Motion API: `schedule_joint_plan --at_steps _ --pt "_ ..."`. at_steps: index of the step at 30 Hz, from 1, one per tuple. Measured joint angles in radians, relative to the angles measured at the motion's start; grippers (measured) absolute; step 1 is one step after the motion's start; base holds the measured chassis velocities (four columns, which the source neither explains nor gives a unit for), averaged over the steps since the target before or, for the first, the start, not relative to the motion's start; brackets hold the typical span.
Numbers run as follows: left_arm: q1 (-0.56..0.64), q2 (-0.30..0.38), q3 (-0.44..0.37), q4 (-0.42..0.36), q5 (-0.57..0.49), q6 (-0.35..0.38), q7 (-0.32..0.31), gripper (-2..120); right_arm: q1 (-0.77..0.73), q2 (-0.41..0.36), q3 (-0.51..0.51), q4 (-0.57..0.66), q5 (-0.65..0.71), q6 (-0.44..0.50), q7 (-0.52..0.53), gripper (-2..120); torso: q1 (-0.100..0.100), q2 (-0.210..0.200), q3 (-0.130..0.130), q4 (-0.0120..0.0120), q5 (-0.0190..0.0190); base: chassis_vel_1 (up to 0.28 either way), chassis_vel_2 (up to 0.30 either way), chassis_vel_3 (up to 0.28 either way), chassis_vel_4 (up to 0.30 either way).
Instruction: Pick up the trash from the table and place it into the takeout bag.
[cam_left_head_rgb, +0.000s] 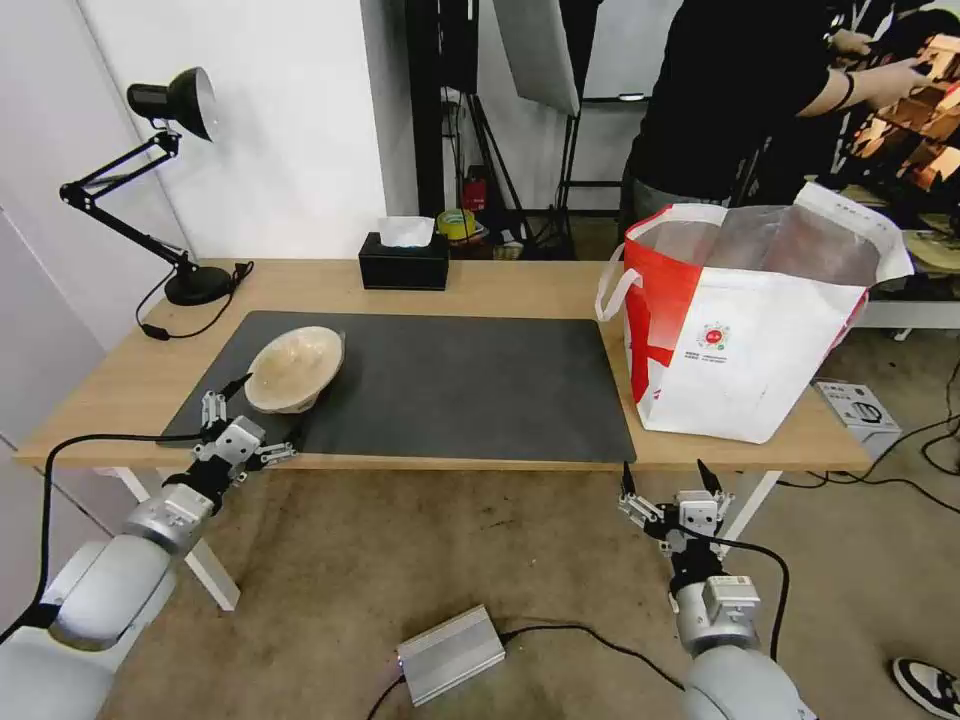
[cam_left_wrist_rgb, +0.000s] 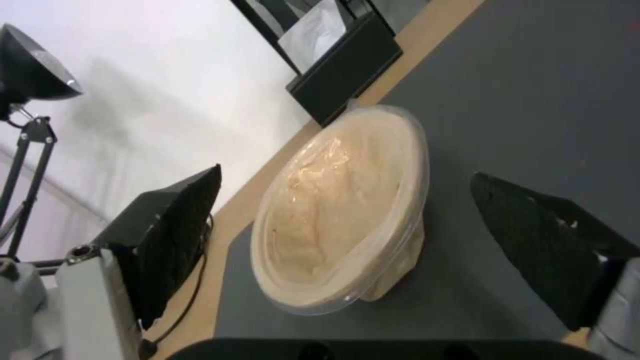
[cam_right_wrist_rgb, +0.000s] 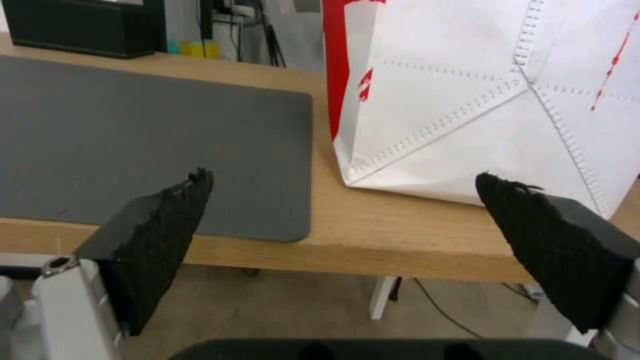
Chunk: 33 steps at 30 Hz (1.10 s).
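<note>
Fingers (cam_left_wrist_rgb: 173, 235) of both grippers spread wide, empty; takeout bag (cam_left_head_rgb: 740, 340) logo text unreadable.

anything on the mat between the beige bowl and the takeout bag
No. In the head view the stretch of grey mat between the beige bowl and the takeout bag is bare.

Beige bowl (cam_left_head_rgb: 295, 367) tilted on the mat's (cam_left_head_rgb: 450, 385) left end, takeout bag (cam_left_head_rgb: 745, 320) stood right of the mat, both grippers (cam_left_head_rgb: 262, 410) (cam_left_head_rgb: 668, 478) held spread at the mat's near edge.
</note>
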Motion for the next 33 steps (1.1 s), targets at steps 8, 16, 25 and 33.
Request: schedule_joint_plan --at_steps 8,16,25,33 --pt "-0.043 0.013 0.028 0.047 0.0 -0.001 0.001 100 0.0 0.008 0.0 -0.005 0.0 0.0 0.0 100 0.0 0.0 0.0 0.0 -0.0001 0.0 0.0 0.0 0.0" --pt "-0.09 0.018 0.066 0.088 0.0 -0.003 0.001 100 0.002 0.018 -0.002 -0.009 -0.001 0.0 0.0 100 0.0 0.0 0.0 0.0 -0.0001 0.0 0.0 0.0 0.0" --pt "-0.13 0.017 0.102 0.115 0.001 -0.004 0.001 100 0.002 0.028 -0.001 -0.01 -0.003 0.0 0.0 100 0.0 0.0 0.0 0.0 0.0 0.0 0.0 0.0 0.0" --pt "-0.153 0.015 0.125 0.135 0.002 -0.004 0.001 100 0.002 0.035 -0.002 -0.013 -0.007 0.0 0.0 100 0.0 0.0 0.0 0.0 0.0 0.0 0.0 0.0 0.0"
